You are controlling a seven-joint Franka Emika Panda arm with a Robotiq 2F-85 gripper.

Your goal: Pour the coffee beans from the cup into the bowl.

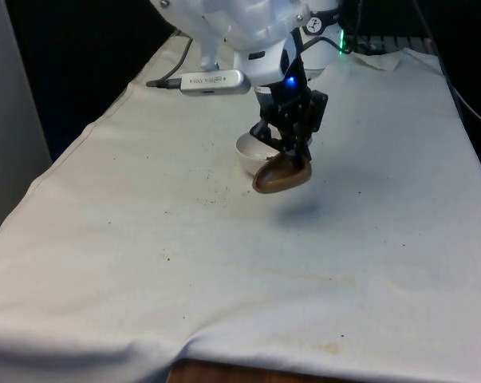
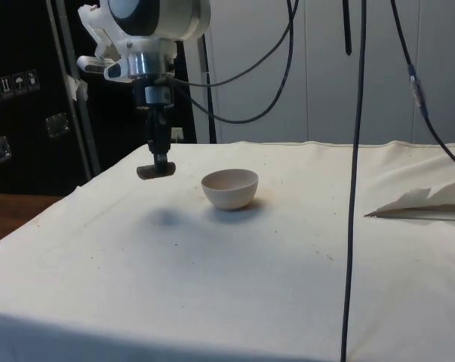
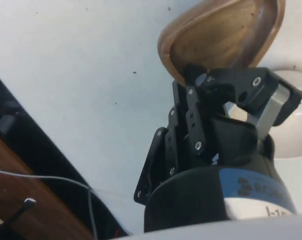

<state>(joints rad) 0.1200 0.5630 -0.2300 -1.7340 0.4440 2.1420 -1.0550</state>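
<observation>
My gripper [image 1: 293,158] is shut on the rim of a small brown wooden cup [image 1: 281,176]. It holds the cup tipped on its side in the air, with a shadow on the cloth below. A white bowl [image 1: 253,152] stands on the cloth just behind the cup, partly hidden by the fingers. In the side view the cup [image 2: 155,172] hangs under the gripper [image 2: 161,160], a short way from the bowl [image 2: 229,188] and about level with its rim. In the wrist view the cup [image 3: 221,35] shows a bare brown inside, and the bowl's [image 3: 291,135] white edge lies beside the gripper [image 3: 231,72].
Dark specks [image 1: 212,190] are scattered on the white cloth near the bowl. A folded piece of white material [image 2: 431,202] lies at the side view's right. Black cables [image 2: 355,151] hang in front of the side camera. The table's wooden edge [image 1: 224,373] shows at the front.
</observation>
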